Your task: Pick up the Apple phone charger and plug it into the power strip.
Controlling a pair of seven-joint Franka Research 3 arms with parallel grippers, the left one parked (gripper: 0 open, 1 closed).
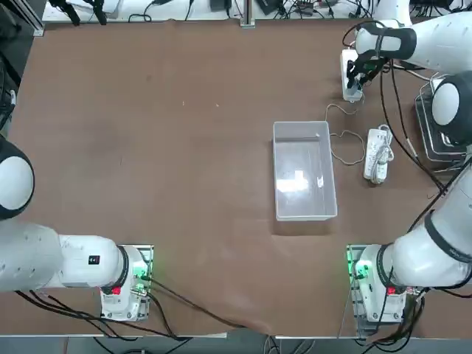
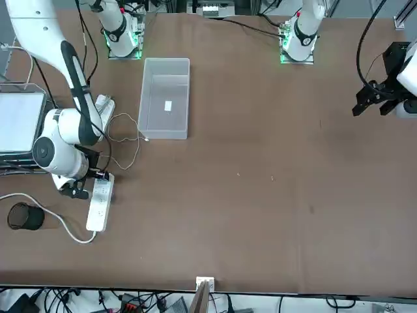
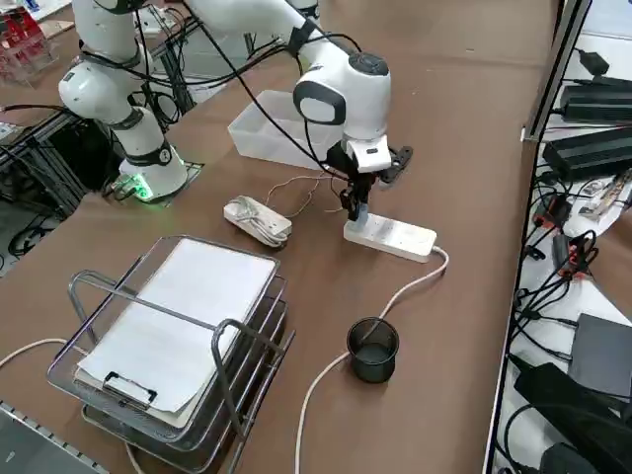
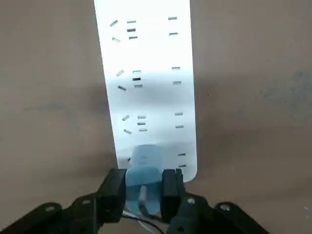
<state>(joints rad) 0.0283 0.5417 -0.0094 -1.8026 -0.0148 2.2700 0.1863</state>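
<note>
- The right gripper (image 4: pixel 142 187) is positioned over the near end of the power strip (image 4: pixel 146 83), at the far right of the counter (image 1: pixel 184 147).
- Its fingers (image 4: pixel 115 187) pinch the Apple phone charger (image 4: pixel 144 175), which sits between them, against the strip's end sockets.
- The charger's thin wire (image 1: pixel 341 136) trails toward the ribbed strip (image 1: pixel 377 153).

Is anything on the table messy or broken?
Nothing looks broken. The right gripper holds the charger at the end of the power strip. Its thin wire loops loosely across the table, but that seems normal.
</note>
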